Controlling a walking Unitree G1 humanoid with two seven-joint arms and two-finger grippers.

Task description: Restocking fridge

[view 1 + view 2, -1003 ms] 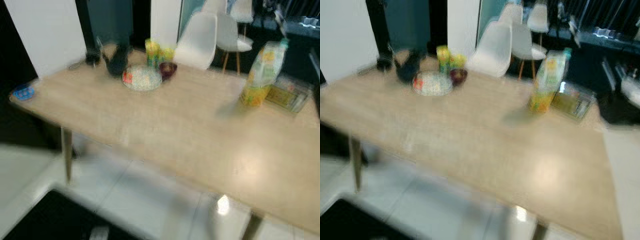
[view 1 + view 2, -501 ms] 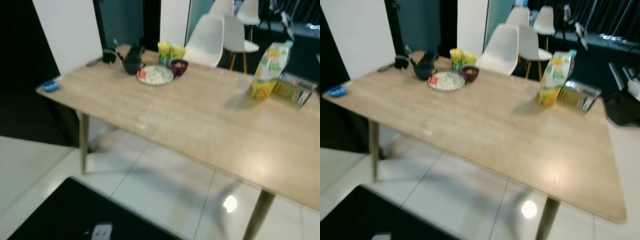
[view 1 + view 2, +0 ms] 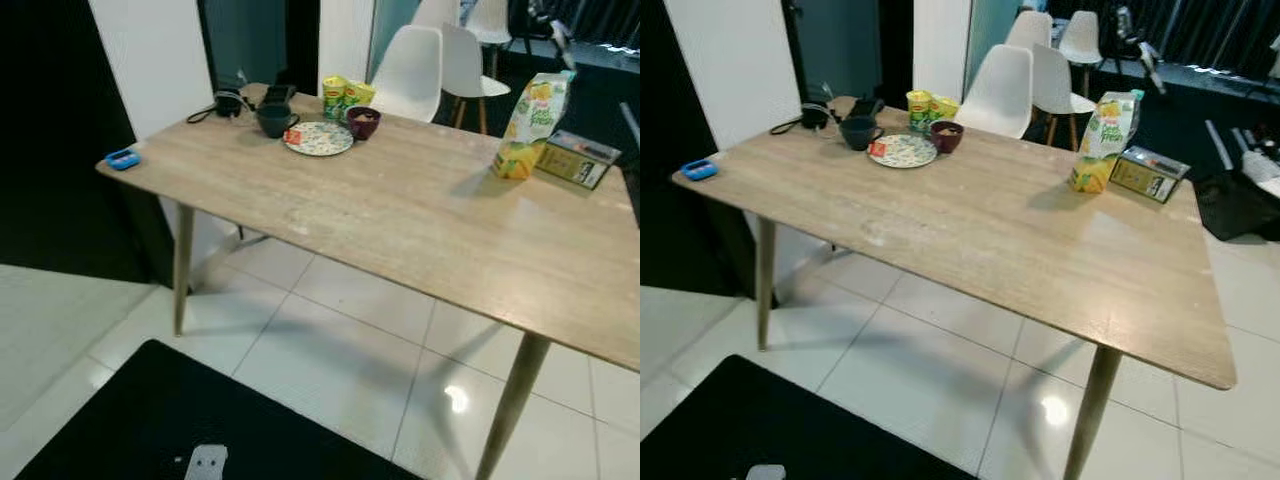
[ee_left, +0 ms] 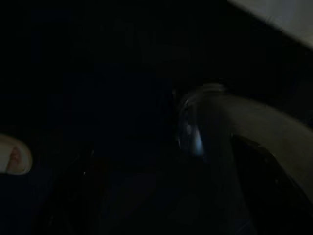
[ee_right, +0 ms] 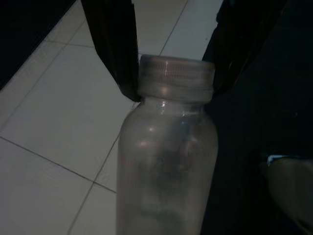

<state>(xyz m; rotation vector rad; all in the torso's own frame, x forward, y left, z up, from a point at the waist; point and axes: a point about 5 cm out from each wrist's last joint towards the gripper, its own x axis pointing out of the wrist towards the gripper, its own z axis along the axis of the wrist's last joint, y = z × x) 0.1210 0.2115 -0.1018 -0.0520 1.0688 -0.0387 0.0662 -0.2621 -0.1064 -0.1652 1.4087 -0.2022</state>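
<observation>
A long wooden table (image 3: pixel 970 225) on slim angled legs stands on a floor of pale glossy tiles (image 3: pixel 940 370), where a lamp is reflected. A black mat (image 3: pixel 150 420) lies near. Behind the table are white chairs (image 3: pixel 1002 90), a white wall panel (image 3: pixel 725 65) and a dark room.

Matt wood table (image 3: pixel 1020 230), glossy tiled floor (image 3: pixel 940 380).

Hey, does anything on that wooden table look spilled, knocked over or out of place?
Nothing is spilled or tipped. The juice carton stands upright by the flat box at the far edge. The dark mug, patterned plate and small bowl sit grouped together. One oddity: a small blue object lies right at the table corner.
</observation>
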